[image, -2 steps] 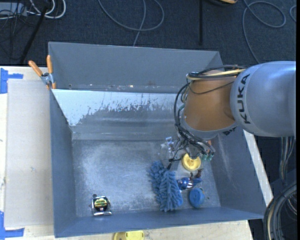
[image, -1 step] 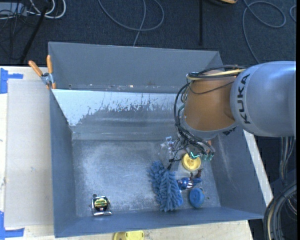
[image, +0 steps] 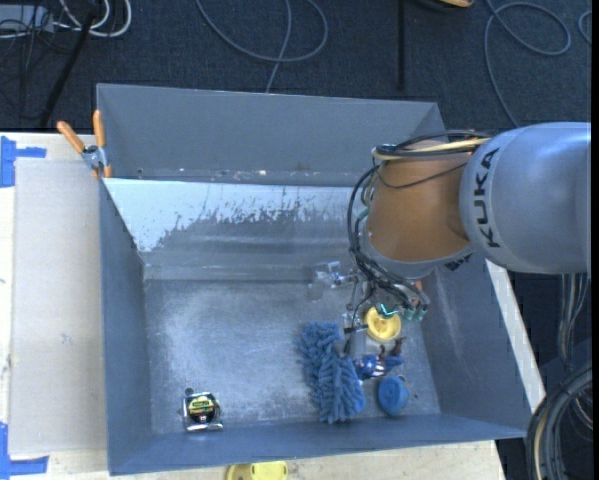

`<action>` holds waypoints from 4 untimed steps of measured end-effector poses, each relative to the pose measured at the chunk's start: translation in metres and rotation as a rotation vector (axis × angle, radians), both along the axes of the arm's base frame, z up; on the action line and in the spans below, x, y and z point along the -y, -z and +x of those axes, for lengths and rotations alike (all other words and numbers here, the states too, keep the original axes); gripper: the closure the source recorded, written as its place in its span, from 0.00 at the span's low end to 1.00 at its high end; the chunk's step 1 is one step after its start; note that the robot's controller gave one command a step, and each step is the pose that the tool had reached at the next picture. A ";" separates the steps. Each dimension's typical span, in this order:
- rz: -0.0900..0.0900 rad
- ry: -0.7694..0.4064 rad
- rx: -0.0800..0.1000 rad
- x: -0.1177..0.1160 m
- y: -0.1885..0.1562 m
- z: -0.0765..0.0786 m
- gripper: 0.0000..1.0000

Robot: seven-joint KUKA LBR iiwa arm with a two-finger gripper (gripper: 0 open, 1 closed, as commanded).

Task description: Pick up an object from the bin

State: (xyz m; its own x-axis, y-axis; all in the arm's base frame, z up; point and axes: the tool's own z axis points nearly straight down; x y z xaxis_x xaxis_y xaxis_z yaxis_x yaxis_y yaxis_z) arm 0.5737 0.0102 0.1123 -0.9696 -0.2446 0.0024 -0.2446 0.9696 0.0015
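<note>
- Sitting alone near the front-left corner of the bin (image: 229, 338): a small yellow-and-black tape measure (image: 201, 409).
- Right of centre, up front, lies a blue shaggy duster (image: 329, 373).
- The gripper (image: 379, 336) hangs just beside the duster's right edge, above a small blue round thing (image: 392, 396). Honestly can't tell how open it is or whether it's got anything.

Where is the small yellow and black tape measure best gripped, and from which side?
Grip the tape measure across its compact body, probably straight down from above: it lies alone on the floor of the bin, open at both sides, with the front wall close by.
</note>
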 end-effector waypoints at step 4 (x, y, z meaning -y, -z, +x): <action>-0.001 -0.309 0.000 0.014 -0.012 -0.022 1.00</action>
